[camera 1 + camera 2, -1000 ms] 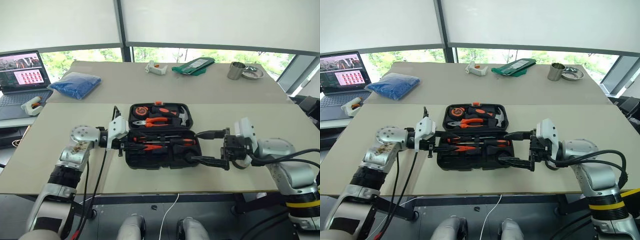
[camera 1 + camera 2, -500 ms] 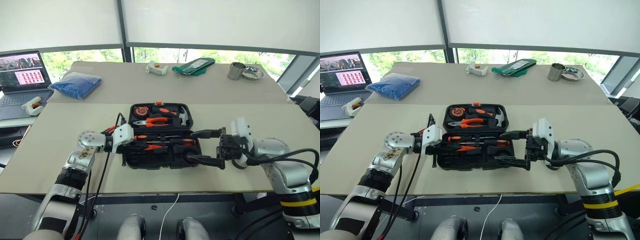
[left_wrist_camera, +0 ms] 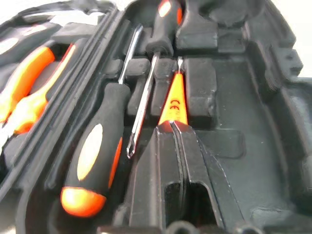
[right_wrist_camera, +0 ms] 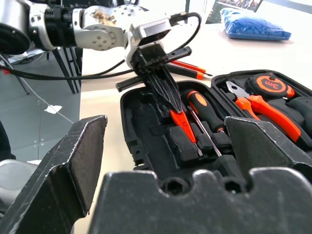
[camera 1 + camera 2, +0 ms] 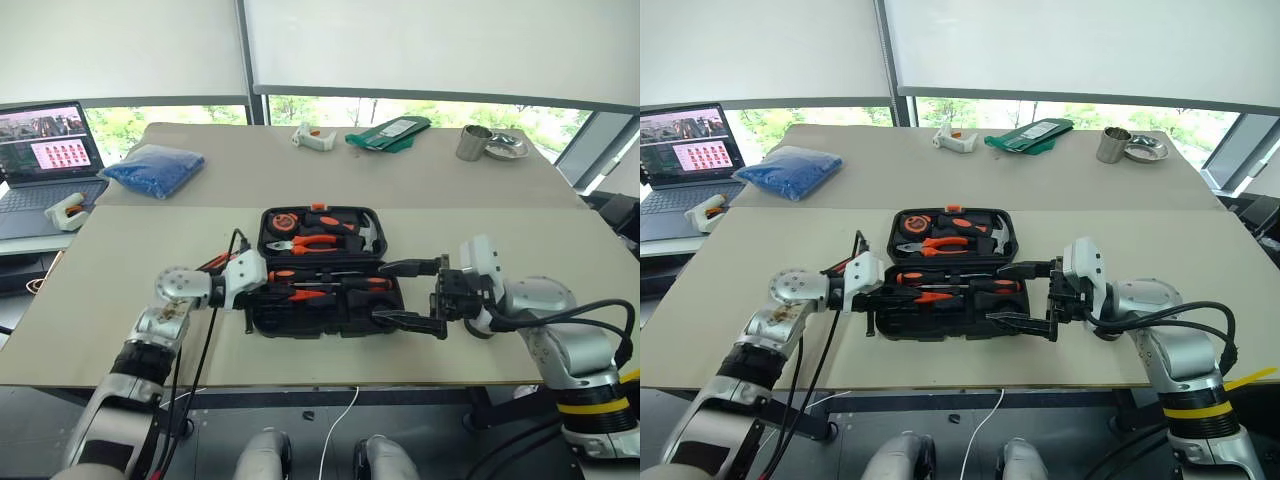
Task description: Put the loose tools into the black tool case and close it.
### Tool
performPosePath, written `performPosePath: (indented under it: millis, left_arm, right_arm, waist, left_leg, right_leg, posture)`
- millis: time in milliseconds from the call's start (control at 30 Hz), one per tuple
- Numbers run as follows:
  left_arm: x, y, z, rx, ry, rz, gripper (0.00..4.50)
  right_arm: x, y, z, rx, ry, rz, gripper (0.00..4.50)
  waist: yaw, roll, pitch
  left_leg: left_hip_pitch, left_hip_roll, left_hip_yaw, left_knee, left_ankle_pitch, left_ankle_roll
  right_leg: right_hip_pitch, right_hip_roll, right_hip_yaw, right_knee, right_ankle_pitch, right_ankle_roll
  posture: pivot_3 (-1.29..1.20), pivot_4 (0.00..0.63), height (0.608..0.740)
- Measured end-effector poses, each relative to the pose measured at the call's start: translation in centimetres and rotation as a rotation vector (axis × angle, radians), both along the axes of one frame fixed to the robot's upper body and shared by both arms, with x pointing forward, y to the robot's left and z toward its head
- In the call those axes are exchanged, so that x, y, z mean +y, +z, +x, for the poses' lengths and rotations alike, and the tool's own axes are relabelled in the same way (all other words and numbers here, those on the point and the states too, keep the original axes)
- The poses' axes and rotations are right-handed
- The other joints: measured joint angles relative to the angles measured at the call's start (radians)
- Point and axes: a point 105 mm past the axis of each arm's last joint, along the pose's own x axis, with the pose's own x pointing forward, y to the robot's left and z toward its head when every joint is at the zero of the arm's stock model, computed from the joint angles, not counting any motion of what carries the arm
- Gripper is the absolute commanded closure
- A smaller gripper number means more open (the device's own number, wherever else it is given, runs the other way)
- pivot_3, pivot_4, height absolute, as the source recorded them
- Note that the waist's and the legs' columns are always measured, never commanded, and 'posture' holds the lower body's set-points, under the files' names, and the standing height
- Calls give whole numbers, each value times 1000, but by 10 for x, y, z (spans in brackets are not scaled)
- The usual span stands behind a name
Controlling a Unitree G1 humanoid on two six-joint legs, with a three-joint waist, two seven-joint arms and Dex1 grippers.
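The black tool case (image 5: pixel 340 320) lies open on the near table, lid flat behind it. My left gripper (image 5: pixel 287 293) reaches in from the case's left end. It is shut on the wide end of the thin orange tester screwdriver (image 3: pixel 174 100), which lies in a recess in the case's front half. Two orange-and-black-handled screwdrivers (image 3: pixel 95 156) (image 3: pixel 165 22) lie in recesses beside it. My right gripper (image 5: pixel 383 293) hovers open over the case's right end with nothing between its fingers (image 4: pixel 73 161). The lid holds the pliers (image 5: pixel 310 243), hammer (image 5: pixel 366 234) and tape measure (image 5: pixel 285 220).
On the far table are a blue bag (image 5: pixel 153 168), a white tool (image 5: pixel 312 136), a green pouch (image 5: pixel 390 130), a metal cup (image 5: pixel 472 142) and a bowl (image 5: pixel 506 148). A laptop (image 5: pixel 45 150) and a white object (image 5: pixel 65 210) sit at far left.
My left gripper has moved from the case's left edge in over the front half, sunk a little, and closed on the tester screwdriver. The right gripper has stayed open in place.
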Motion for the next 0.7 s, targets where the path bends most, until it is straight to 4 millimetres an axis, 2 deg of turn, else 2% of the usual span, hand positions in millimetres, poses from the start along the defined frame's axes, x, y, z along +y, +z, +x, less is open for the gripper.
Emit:
performPosePath:
  millis: [33,167,267,333,533,600,700]
  left_arm:
    - [8,3,-3,-3,21,-17,3395]
    - [64,12,-26,-26,201,-47,1892]
    - [112,-3,-55,37,391,-48,811]
    - [141,-11,-76,63,539,-57,105]
    - [214,-25,-131,94,948,-89,36]
    - [226,-33,-142,120,1021,-88,36]
    - [227,-34,-141,133,1039,-100,36]
  right_arm:
    - [-2,-1,1,-12,-7,2,0]
    - [-11,-11,-3,-40,-40,-7,0]
    - [-16,-19,-8,-51,-72,38,0]
    - [-16,-17,-8,-84,-108,93,0]
    - [-29,-13,-16,-87,-196,211,0]
    - [-30,-14,-17,-81,-213,217,0]
    - [-28,-10,-18,-97,-213,224,0]
  waist:
    - [-2,0,0]
    - [-9,0,0]
    - [-12,0,0]
    - [-12,0,0]
    - [2,0,0]
    - [6,0,0]
    - [11,0,0]
  left_leg:
    - [0,0,0,0,0,0]
    - [1,0,0,-2,0,0]
    - [1,1,0,-3,-1,-1]
    - [1,2,0,-3,-5,-9]
    - [3,2,-1,-3,-6,-10]
    - [3,2,-1,-4,-6,-10]
    - [3,2,-1,-4,-7,-10]
  right_leg:
    - [0,0,0,0,0,0]
    - [0,0,0,-1,0,0]
    - [0,-1,0,-2,0,0]
    - [-1,-2,0,-2,-2,-2]
    - [-3,-5,-1,-5,-4,-7]
    - [-3,-5,-1,-5,-4,-7]
    - [-3,-6,-1,-5,-4,-7]
  posture:
    - [0,150,740]
    - [0,150,740]
    - [0,150,740]
    - [0,150,740]
    - [0,150,740]
    - [0,150,740]
    - [0,150,740]
